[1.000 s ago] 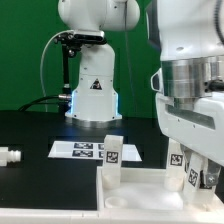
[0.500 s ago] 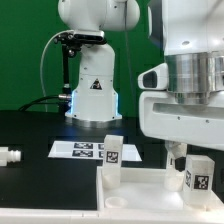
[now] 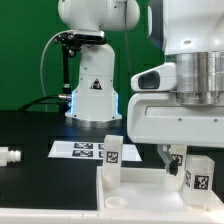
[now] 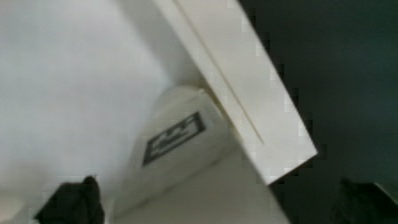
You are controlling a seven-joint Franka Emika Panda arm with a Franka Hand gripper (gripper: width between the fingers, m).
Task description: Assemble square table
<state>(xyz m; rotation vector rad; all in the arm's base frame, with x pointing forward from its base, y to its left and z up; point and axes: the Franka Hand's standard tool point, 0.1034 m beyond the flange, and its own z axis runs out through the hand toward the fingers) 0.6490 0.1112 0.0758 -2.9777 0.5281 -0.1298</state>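
Exterior view: gripper (image 3: 181, 158) sits low over the tabletop (image 3: 140, 196) on the exterior view's right, just beside a tagged leg (image 3: 197, 173). A second leg (image 3: 112, 158) stands well apart. Wrist view: fingers (image 4: 71, 202) are spread wide, and a tagged white part (image 4: 173, 138) lies just ahead of them.

Robot lab bench, not a home or shop. A Franka arm base (image 3: 95, 100) stands on a black table (image 3: 30, 130), with a warning-triangle sticker (image 3: 93, 85) on it and blue light at its foot. Flat green backdrop (image 3: 25, 50) behind the base, black cable (image 3: 42, 70) beside it. In front of the base are the marker board (image 3: 80, 150) and a white leg (image 3: 113, 158), both with printed square tags.
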